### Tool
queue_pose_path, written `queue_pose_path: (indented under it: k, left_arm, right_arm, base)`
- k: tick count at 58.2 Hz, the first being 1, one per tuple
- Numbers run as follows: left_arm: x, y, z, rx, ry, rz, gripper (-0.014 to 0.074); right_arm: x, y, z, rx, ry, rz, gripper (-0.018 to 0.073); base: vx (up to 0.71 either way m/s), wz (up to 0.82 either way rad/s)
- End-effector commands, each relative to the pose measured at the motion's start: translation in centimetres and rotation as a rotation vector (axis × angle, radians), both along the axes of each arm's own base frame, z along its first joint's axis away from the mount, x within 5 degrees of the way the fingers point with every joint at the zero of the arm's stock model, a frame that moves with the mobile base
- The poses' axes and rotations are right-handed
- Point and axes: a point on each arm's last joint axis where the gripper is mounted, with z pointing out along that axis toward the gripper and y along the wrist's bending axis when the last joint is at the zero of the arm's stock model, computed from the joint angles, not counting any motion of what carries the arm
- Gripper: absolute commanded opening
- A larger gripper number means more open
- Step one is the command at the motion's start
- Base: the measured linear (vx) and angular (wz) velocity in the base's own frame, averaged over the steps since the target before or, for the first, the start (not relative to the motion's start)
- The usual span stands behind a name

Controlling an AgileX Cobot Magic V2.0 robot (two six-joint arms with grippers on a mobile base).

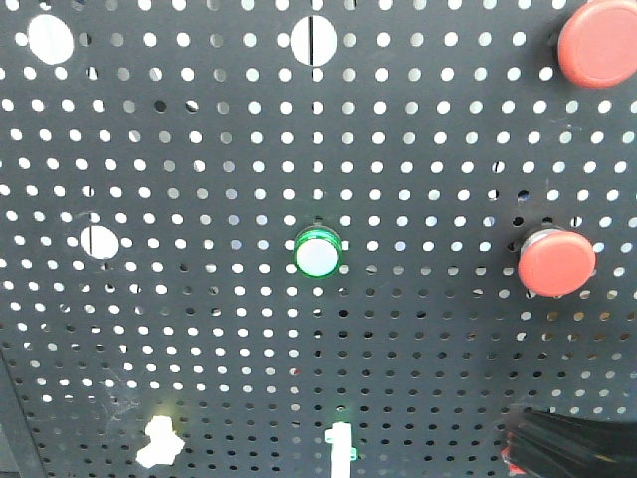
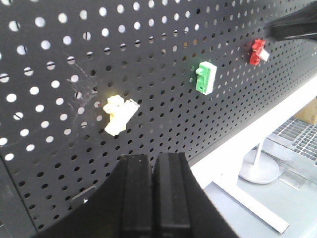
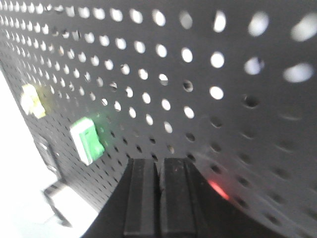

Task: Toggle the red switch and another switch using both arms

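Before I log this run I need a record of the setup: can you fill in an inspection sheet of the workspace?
Surface: black perforated panel, upright, some larger holes empty.
Job's things: red switch and yellow switch mounted on the panel; a black arm end is close to the red one, contact unclear.
Clutter: green switch between them; red push buttons; green-ringed button.
Grippers: left gripper shut, empty, short of the yellow switch; right gripper shut, empty, near the panel.
Cables: nothing seen.
Surroundings: white rail, round stand base.
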Motion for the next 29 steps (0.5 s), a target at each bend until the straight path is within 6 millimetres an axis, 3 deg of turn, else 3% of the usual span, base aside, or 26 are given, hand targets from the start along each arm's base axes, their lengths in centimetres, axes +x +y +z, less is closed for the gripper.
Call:
queue_pose_path:
  k: [1, 10, 29]
  left_arm:
    - [0.1, 0.1, 1.8, -0.079, -0.064, 0.016, 0.0003]
    - [0.1, 0.1, 1.8, -0.079, -0.065, 0.017, 0.0003]
    - [0.1, 0.1, 1.8, -0.104, -0.042, 0.022, 0.0003]
  right_arm:
    - [0.7, 0.2, 0.9, 0.051, 0.0, -0.007, -0.0006]
    - [1.3, 1.0, -0.5, 0.028, 0.096, 0.096, -0.0006]
    - [1.3, 0.4, -2.5, -0.058, 0.306, 0.024, -0.0006]
  base:
    - [0.0, 0.0]
    - [0.0, 0.0]
    - [0.0, 0.0]
